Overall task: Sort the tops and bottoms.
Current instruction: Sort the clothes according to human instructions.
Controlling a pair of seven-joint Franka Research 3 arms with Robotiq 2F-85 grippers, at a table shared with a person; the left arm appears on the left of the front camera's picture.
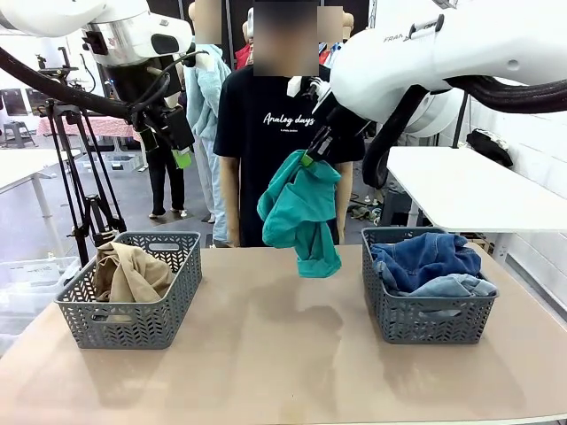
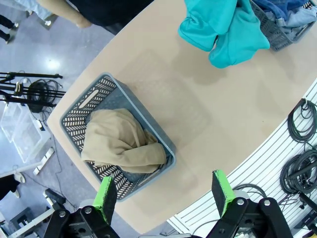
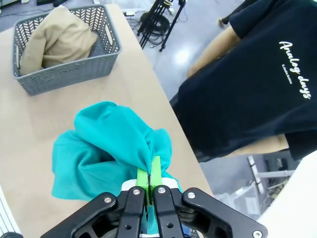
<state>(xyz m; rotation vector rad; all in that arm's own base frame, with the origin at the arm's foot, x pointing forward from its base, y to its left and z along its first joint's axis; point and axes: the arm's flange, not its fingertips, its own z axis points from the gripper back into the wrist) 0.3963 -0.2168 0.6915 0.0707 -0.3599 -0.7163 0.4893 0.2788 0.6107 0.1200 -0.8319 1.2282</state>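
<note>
Table: nearest to me is the bare tan table (image 1: 283,354), with one grey basket at each end and open surface between them.
Left basket: I see the left basket (image 1: 133,288) on my left side of the table; in the left wrist view it sits at an angle below the gripper.
Tan top: I find the tan-beige top (image 1: 131,273) bunched inside the left basket, its folds rising a little above the rim.
Right basket: I see the right basket (image 1: 428,288) at the table's right end, well apart from the left one.
Bottoms: I read the darker blue denim (image 1: 425,255) piled in the right basket, with the pale light-blue denim (image 1: 454,286) lying at its front right, touching it.
Teal tee: I have the teal-green tee (image 1: 301,211) hanging in the air over the far middle of the table, between the two baskets, its lowest fold near the tabletop.
Right gripper: my right gripper (image 3: 149,174) is clamped on the tee, its green pads pressed together on a pinched fold of the cloth.
Left gripper: my left gripper (image 2: 165,191) hangs high over the left basket with its fingers spread wide and nothing between them.
Person: a person in a black printed T-shirt (image 1: 279,150) stands at the far edge, behind the hanging tee.
</note>
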